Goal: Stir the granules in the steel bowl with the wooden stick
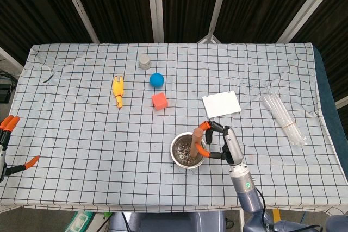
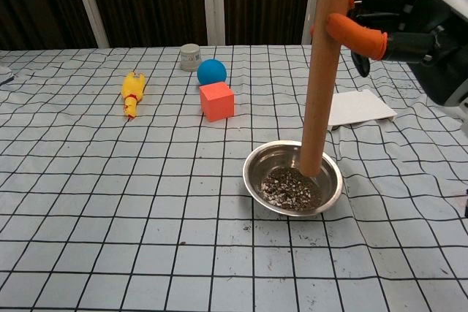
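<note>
A steel bowl [image 1: 178, 158] [image 2: 257, 186] with dark granules [image 2: 290, 188] sits on the checked cloth near the front middle. My right hand [image 1: 220, 144] [image 2: 406, 20] grips a thick wooden stick [image 1: 196, 143] [image 2: 322, 71], held almost upright. The stick's lower end is inside the bowl, at the right side, at or just above the granules. My left hand [image 1: 6, 145] shows only at the far left edge of the head view, fingers apart, holding nothing.
A white card [image 1: 222, 103] [image 2: 358, 107] lies behind the bowl to the right. An orange cube [image 1: 159, 101], a blue ball [image 1: 156, 80], a small grey jar [image 1: 144, 61] and a yellow rubber chicken [image 1: 118, 91] lie further back. Clear tubes [image 1: 284, 118] lie at the right.
</note>
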{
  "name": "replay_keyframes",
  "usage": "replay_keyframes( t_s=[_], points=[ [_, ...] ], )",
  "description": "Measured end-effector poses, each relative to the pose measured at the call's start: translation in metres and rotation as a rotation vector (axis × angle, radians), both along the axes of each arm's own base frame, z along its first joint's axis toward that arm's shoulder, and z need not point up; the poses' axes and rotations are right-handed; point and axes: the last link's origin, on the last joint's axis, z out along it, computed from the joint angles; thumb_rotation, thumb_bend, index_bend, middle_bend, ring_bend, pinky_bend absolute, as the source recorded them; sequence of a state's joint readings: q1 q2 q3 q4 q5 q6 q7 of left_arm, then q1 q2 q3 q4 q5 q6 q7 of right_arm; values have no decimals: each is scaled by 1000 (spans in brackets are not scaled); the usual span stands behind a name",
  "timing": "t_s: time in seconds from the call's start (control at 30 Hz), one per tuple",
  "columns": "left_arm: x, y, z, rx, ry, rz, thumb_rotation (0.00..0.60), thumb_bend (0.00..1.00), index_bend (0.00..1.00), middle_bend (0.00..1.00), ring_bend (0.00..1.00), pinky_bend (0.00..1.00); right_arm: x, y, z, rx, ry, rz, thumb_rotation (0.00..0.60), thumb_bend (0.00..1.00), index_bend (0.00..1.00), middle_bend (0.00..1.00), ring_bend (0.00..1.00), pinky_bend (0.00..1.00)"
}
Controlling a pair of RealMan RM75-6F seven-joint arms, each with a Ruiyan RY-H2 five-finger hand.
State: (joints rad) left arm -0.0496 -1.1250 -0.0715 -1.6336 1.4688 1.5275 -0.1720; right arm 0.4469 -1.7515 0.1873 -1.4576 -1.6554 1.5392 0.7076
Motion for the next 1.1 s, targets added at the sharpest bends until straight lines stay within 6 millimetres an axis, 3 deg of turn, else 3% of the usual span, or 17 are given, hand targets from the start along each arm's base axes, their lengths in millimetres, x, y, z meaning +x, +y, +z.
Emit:
replay_keyframes(
  t_s=[0.63, 1.1],
  points=[
    [1, 1, -2, -7, -13, 7, 600, 39, 0, 0, 0, 0, 9, -2, -34, -78, -78, -31, 600, 842, 824, 676, 727, 745],
    [0, 1, -1, -12, -22, 7, 600, 39, 0, 0, 0, 0, 4, -4, -55, -94, -65, -58, 600, 842, 824, 676, 727, 745]
  ],
)
